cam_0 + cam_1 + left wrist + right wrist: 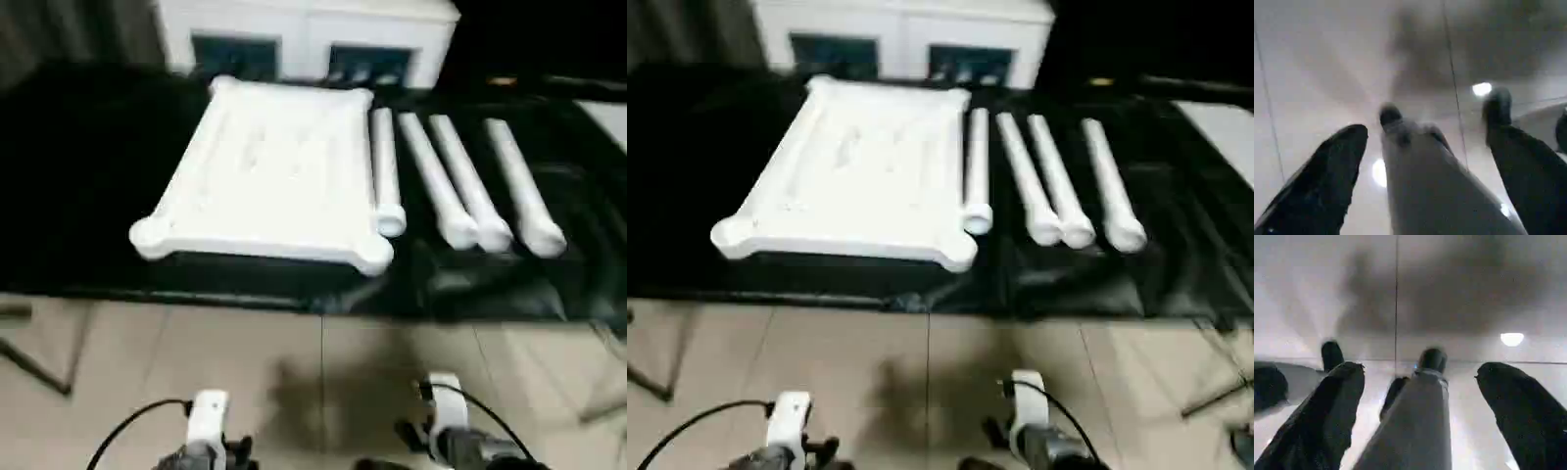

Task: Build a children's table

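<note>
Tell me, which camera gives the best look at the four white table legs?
The left eye view: all four legs lie side by side beside the tabletop. The right eye view shows the same. The wrist views face the floor.

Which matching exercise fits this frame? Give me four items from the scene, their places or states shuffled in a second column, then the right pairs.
Column one:
1. tabletop
2. four legs
3. cabinet
4. left claw

Column two:
A. standing behind the black surface
B. open, over the tiled floor
C. lying side by side, right of the tabletop
D. lying ribbed side up on the black surface

Pairs: 1-D, 2-C, 3-A, 4-B
</note>
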Available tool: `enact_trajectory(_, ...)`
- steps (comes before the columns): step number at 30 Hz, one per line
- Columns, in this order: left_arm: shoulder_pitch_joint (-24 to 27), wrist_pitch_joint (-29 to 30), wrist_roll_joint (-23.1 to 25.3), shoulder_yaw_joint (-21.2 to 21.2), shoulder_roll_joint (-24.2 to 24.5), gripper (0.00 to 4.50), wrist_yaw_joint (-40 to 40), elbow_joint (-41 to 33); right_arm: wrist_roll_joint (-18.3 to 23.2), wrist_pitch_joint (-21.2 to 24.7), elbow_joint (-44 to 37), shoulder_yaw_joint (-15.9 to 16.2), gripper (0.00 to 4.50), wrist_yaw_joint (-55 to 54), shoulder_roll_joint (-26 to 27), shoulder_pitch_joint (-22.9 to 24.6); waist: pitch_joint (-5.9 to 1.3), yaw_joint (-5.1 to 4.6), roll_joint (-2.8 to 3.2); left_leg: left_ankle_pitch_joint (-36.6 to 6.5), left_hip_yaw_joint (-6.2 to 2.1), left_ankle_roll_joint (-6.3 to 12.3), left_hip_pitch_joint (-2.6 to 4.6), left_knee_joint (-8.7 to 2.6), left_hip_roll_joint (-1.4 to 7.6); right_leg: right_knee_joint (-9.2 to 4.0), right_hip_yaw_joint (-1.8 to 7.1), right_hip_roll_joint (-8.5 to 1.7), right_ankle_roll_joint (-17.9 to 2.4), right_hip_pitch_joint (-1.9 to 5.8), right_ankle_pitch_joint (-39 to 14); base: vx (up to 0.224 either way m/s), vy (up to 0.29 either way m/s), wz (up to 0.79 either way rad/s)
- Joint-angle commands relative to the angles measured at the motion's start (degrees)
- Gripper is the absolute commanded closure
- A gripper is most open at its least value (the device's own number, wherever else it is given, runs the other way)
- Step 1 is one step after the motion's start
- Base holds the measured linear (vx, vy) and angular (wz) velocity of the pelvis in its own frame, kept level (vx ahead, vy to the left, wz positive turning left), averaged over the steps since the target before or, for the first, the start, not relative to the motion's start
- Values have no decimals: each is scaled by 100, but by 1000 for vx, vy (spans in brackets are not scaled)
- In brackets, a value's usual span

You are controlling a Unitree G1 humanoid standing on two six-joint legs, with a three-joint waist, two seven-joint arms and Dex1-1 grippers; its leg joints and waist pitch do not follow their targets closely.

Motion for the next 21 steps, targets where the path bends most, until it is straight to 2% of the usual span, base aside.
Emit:
enact_trajectory(1, 273, -319, 191, -196, 35, 3, -249, -207, -212, -314, -92, 173, 40, 166, -77, -238, -534, 126, -510, -2541, 360, -837, 524, 244, 362, -409, 916, -273, 564, -184, -5220, -12, -256, 38)
enact_trajectory(2, 273, -319, 191, -196, 35, 3, -249, -207, -212, -314, -92, 173, 40, 166, -77, -238, -94, 69, -595, -1306, -196, -362, 752, 1017, -34, -1684, 1094, -438, 578, -987, -6650, -12, -256, 38)
enact_trajectory(3, 520, -640, 268, -320, 183, 3, -449, -745, -346, -583, -103, 266, 40, 277, -107, -233, -225, 223, -445, -161, -755, 132, -321, 1047, -452, -1499, 1601, -387, 117, 407, -5067, 123, -172, 9)
enact_trajectory(4, 608, -712, 285, -347, 234, 3, -526, -945, -387, -699, -106, 281, 40, 325, -117, -228, -154, 379, -311, 66, -896, 104, -446, 828, -496, -1389, 1516, -425, 114, 682, -3638, 0, 0, 0)
enact_trajectory(5, 660, -759, 301, -355, 271, 3, -577, -1062, -399, -773, -100, 264, 40, 394, -115, -225, -207, 397, -142, -207, -862, 91, 71, 312, -77, -1147, 1429, -213, -58, 277, -1324, 0, 0, 0)
enact_trajectory(6, 810, -911, 286, -351, 358, 3, -672, -1403, -475, -959, -100, 293, 40, 412, -129, -221, -444, 408, 5, 132, -830, 331, 584, -19, 191, -827, 1104, 10, -575, 198, 999, -68, 41, 52)
enact_trajectory(7, 954, -939, 226, -331, 426, 3, -766, -1752, -513, -1135, -103, 311, 40, 486, -139, -215, -542, 355, 122, 726, -959, 574, 733, -25, 451, -572, 1049, 58, -757, 110, 2054, -76, 46, 42)
enact_trajectory(8, 1078, -976, 184, -324, 480, 3, -829, -2049, -484, -1264, -151, 295, 40, 674, -154, -189, -603, 242, 150, 2340, -1173, 1436, 894, 38, 856, -354, 984, -114, -950, -126, 2697, -76, 46, 42)
enact_trajectory(9, 1358, -944, 82, -342, 578, 3, -980, -2769, -254, -1134, -1504, 342, 40, 966, -251, 379, -440, 208, 97, 2717, -1143, 2232, 681, 13, 860, -418, 1079, -305, -886, -121, 2480, -68, 60, 8)
enact_trajectory(10, 1597, -839, 7, -357, 659, 3, -1079, -3403, -59, -1062, -2653, 372, 40, 1203, -328, 863, -440, 316, 74, 2415, -1031, 2288, 567, 67, 708, -543, 1091, -369, -822, -2, 2663, -33, 60, -2)
enact_trajectory(11, 2036, -767, -110, -353, 788, 3, -1167, -4558, 130, -923, -4187, 531, 40, 1518, -534, 1494, -387, 391, -48, 1394, -701, 1874, 250, 96, 296, -709, 1106, -349, -537, 229, 3441, -33, 60, -2)
enact_trajectory(12, 2252, -712, -197, -338, 843, 3, -1213, -5126, 235, -882, -4892, 589, 40, 1633, -622, 1784, -398, 506, -106, 528, -661, 1265, 154, 33, 179, -758, 1059, -207, 122, 400, 4148, 8, 59, 4)
enact_trajectory(13, 2565, -630, -364, -293, 903, 3, -1260, -5962, 584, -688, -5784, 672, 40, 2030, -780, 2122, -369, 479, -90, 63, -632, 986, 223, -11, 184, -774, 1031, -145, 248, 287, 4086, -14, 68, -2)
enact_trajectory(14, 2609, -645, -381, -285, 910, 3, -1274, -6080, 634, -664, -5920, 687, 40, 2097, -824, 2171, -311, 386, -63, -667, -664, 646, 289, -208, 175, -836, 915, -59, 315, 305, 3298, -14, 68, -2)
enact_trajectory(15, 2681, -668, -409, -272, 920, 3, -1297, -6268, 715, -625, -6137, 710, 40, 2205, -893, 2248, -295, 284, 25, -1391, -706, 394, 384, -364, 246, -919, 914, -22, 141, 251, 2096, -73, 75, -6)
enact_trajectory(16, 2862, -526, -645, -268, 957, 3, -1419, -6796, 1011, -401, -6727, 822, 40, 2553, -1117, 2444, -279, 211, 32, -1650, -721, 281, 390, -436, 265, -958, 934, -23, 1, 258, 1546, -103, 69, -10)
enact_trajectory(17, 2969, -435, -752, -271, 994, 3, -1447, -7136, 1182, -260, -7125, 898, 40, 2742, -1270, 2575, -266, 132, 56, -1981, -762, 70, 380, -546, 304, -1046, 943, -51, -279, 335, 730, -103, 69, -10)
enact_trajectory(18, 3088, -296, -888, -271, 1031, 3, -1418, -7594, 1354, 0, -7727, 985, 40, 2938, -1498, 2758, -225, 55, 43, -2045, -758, 4, 379, -602, 309, -1119, 942, -25, -399, 347, 470, -74, 67, -15)
enact_trajectory(19, 3088, -296, -888, -271, 1031, 3, -1418, -7594, 1354, 0, -7727, 985, 40, 2938, -1498, 2758, -223, 27, 63, -2144, -744, -40, 407, -621, 300, -1154, 962, -35, -455, 340, 302, -44, 57, -10)
enact_trajectory(20, 3132, -73, -1092, -251, 1093, 3, -1400, -8079, 1612, 296, -8484, 1123, 40, 3218, -1847, 2947, -219, -39, -29, -2176, -671, -97, 409, -603, 229, -1232, 999, -53, -528, 334, -29, -44, 57, -10)
enact_trajectory(21, 3147, 163, -1186, -205, 1130, 3, -1390, -8392, 1673, 497, -8888, 1106, 40, 3244, -1972, 3029, -192, -9, -22, -2155, -649, -137, 404, -614, 222, -1305, 1043, -82, -473, 313, -399, 0, 0, 0)
